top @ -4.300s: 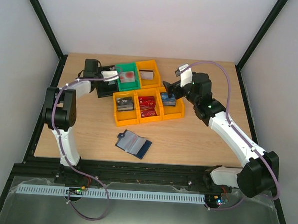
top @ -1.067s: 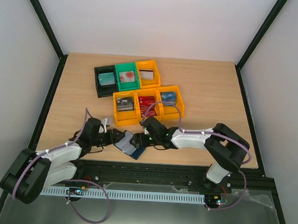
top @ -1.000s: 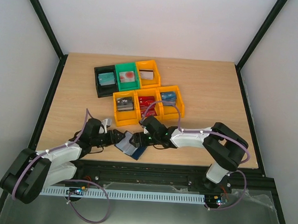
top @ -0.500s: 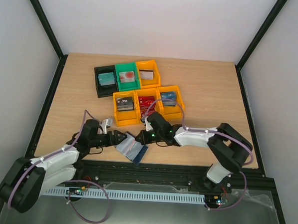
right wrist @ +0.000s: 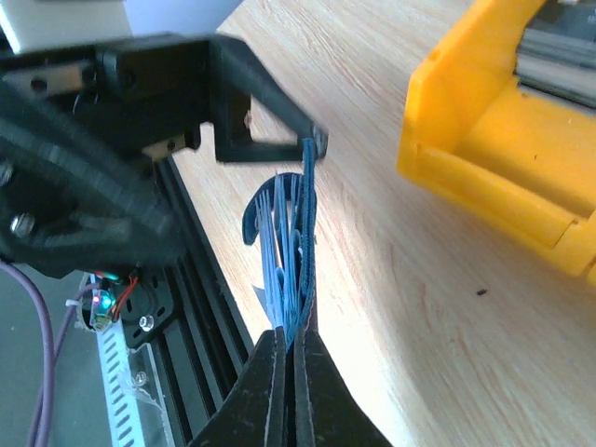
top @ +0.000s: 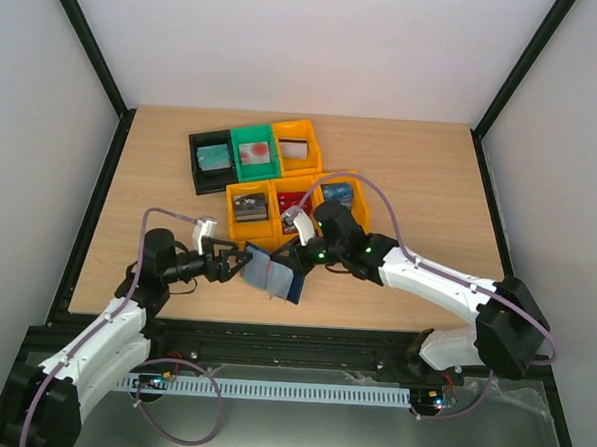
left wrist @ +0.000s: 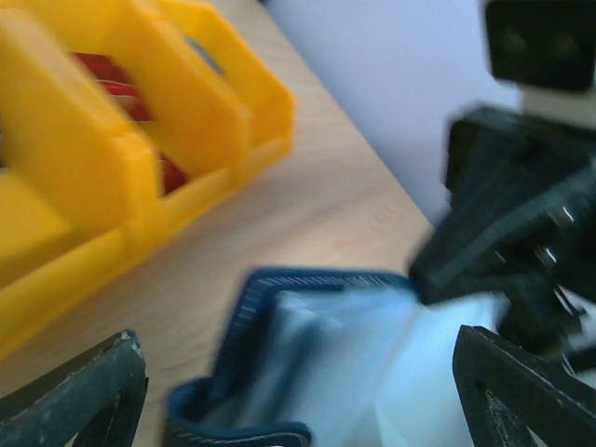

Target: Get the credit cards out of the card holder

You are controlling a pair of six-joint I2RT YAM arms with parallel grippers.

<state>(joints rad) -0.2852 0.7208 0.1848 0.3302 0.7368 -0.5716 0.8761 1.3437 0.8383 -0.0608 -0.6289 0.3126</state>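
Centre frame, the right pincer (right wrist: 291, 343) pinched the fanned, soft navy card holder (top: 274, 273); the left pincer (top: 240, 265) gaped wide.

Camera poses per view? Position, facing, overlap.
Top external: above and behind, looking down at the table; left arm, right arm show.
Left wrist: low, facing the card holder; its open left gripper frames it.
Right wrist: looks along the right gripper, shut on the card holder.
All share the card holder and orange bins.
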